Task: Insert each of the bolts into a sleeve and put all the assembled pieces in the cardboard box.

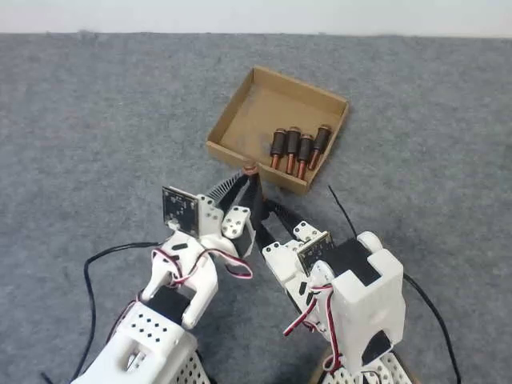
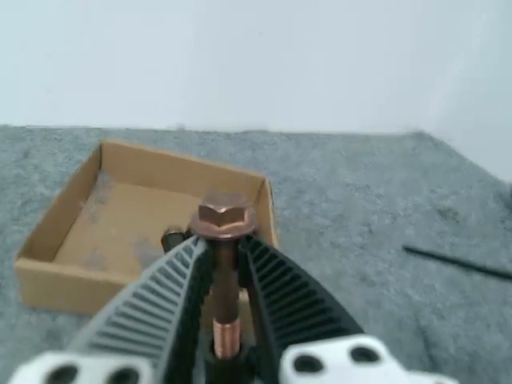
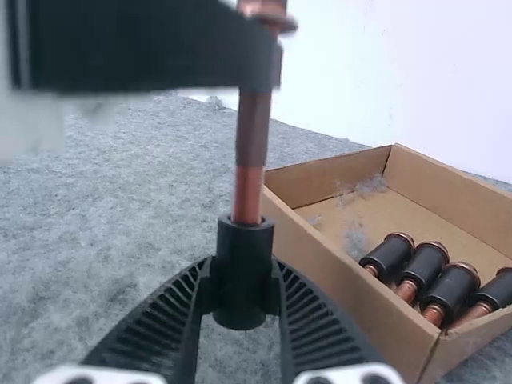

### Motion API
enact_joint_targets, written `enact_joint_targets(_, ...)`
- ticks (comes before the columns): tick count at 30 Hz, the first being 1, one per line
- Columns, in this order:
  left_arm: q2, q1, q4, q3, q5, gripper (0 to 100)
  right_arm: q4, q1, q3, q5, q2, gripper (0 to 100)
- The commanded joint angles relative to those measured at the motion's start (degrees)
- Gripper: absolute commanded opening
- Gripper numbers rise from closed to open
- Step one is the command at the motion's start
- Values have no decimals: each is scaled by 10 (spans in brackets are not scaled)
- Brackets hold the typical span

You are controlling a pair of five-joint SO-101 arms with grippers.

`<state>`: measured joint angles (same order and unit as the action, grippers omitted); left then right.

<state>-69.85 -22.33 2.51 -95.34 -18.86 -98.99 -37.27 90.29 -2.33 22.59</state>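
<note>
While the left arm (image 1: 160, 320) comes up from the near left edge of the grey tabletop (image 1: 96, 120), a black cable (image 1: 90, 288) loops across the surface beside it. The left claw (image 2: 224, 248) is closed on a copper-coloured bolt (image 2: 226, 216), its ribbed black fingers (image 2: 172, 280) pressing the shaft from both sides just under the hexagonal head. The bolt stands upright, head uppermost, above the tabletop and just in front of the near wall of the cardboard box (image 1: 230, 108).

Directly under the bolt is a black sleeve (image 3: 242, 264), also upright. The bolt's lower end meets the sleeve's top opening; how deep it reaches inside cannot be told. The right claw (image 3: 242, 280) is clamped around the sleeve, one finger on each side of it, and holds it clear of the tabletop. In the high view the two claws meet at this one spot, the left arm coming in from the left and the right arm (image 1: 360, 296) from the near right.

Further right and back, the open box sits flat on the tabletop. Four assembled pieces (image 1: 300, 148) lie side by side in its right-hand part, near the front wall, each a black sleeve with copper showing at the ends.
</note>
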Motion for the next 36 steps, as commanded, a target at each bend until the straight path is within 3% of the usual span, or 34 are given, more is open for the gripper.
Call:
enact_joint_targets(1, -22, -13, 19, -8, 4, 10, -18, -1, 16, -9, -11, 7)
enact_joint_targets(9, -21, -13, 14, -12, 4, 10, -18, 0, 16, -9, -11, 7)
enact_joint_targets(21, -21, -17, -113, -12, 3, 11, -18, 1, 16, -9, -11, 7)
enact_joint_targets(29, -21, -16, -134, -12, 5, 14, -18, 1, 16, -9, -11, 7)
enact_joint_targets(36, -21, -13, -149, -12, 4, 187, -18, 7, 16, -9, -11, 7)
